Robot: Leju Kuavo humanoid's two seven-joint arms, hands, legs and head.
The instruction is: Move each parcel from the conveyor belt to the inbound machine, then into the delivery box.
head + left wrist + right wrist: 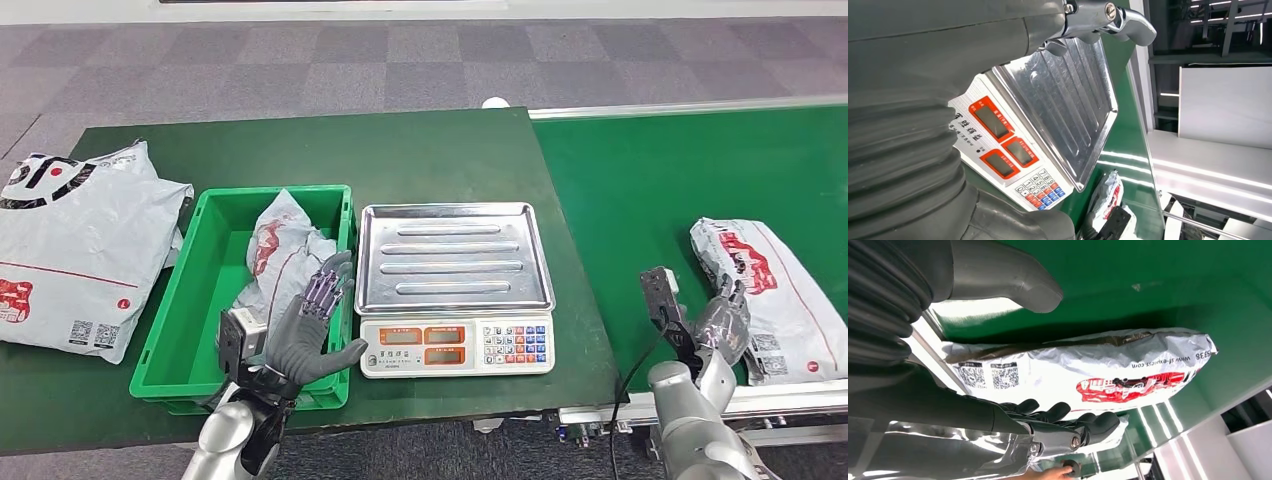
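The parcel on the conveyor belt [640, 170] lies just beside my right hand [722, 325], on its outer side: a crinkled grey-white plastic mailer [765, 290] with red print and square codes, lying flat on the smooth green belt near its front edge. In the right wrist view my dark fingers [1068, 417] run along the bag's [1083, 365] long edge with the thick grey thumb [1003, 282] well apart from them. They look to be against the film, though I cannot tell whether they press on it; the hand is spread and grips nothing.

My left hand [310, 325] hovers open over the front right corner of the green plastic crate [170, 310], fingers spread, holding nothing. Inside the crate, beneath and to the left of my hand, lies another crumpled white mailer [280, 250] with red markings. Just beside the crate stands the scale [455, 290]: a ribbed, shiny steel pan, a white front with orange-framed displays and a coloured keypad. A third large, soft white bag [70, 240] rests on the dark green table [430, 150] left of the crate.
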